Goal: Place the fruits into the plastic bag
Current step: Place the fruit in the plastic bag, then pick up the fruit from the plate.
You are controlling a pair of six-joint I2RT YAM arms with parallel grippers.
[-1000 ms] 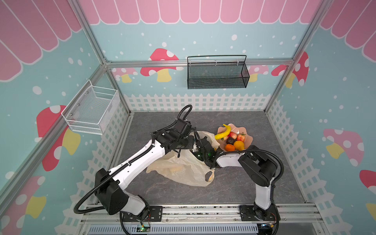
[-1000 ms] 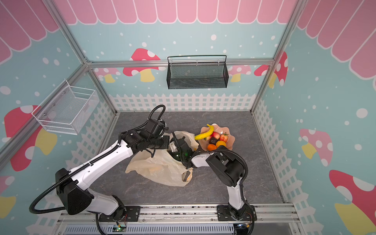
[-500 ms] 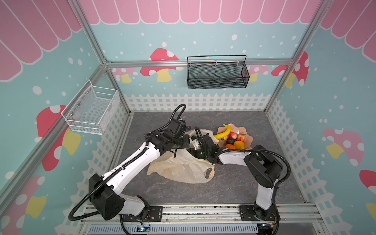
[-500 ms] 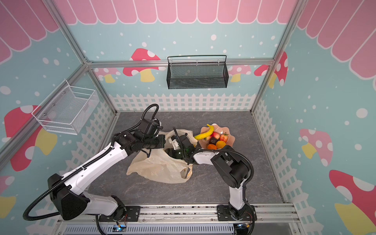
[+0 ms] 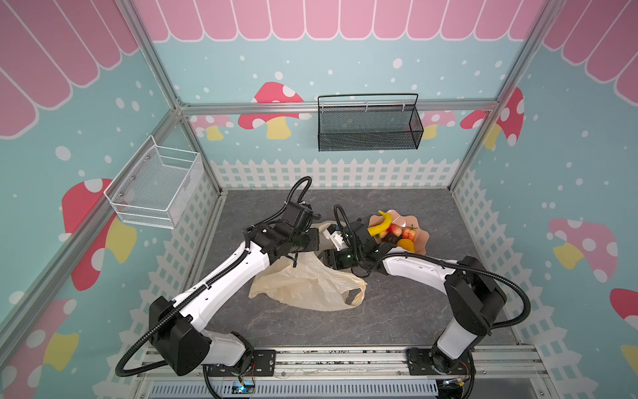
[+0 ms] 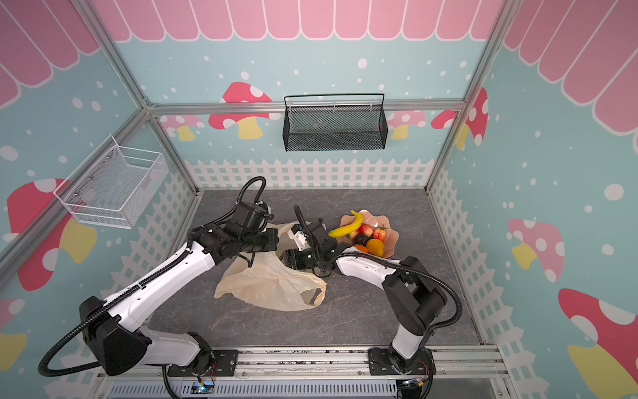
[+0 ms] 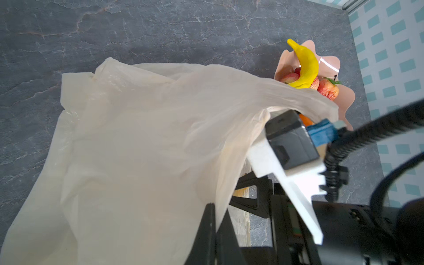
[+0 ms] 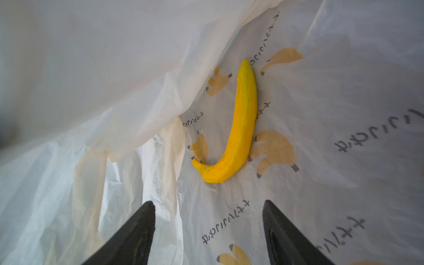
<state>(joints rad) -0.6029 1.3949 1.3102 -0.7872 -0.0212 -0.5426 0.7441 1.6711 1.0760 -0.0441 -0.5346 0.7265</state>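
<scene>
My right gripper [image 8: 207,203] stands spread and empty inside the plastic bag [image 5: 303,283], a banana [image 8: 238,128] lying loose on the film just ahead. My left gripper [image 7: 214,220] pinches the bag's rim, lifted. Other fruits [image 5: 397,232] sit in the pink bowl [image 5: 421,241] beside it.

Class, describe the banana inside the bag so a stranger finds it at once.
Find the cream plastic bag on the grey table. Inside it, before the open right gripper, lies a banana. It is solid and bright yellow, unlike the flat printed bananas around it.
</scene>
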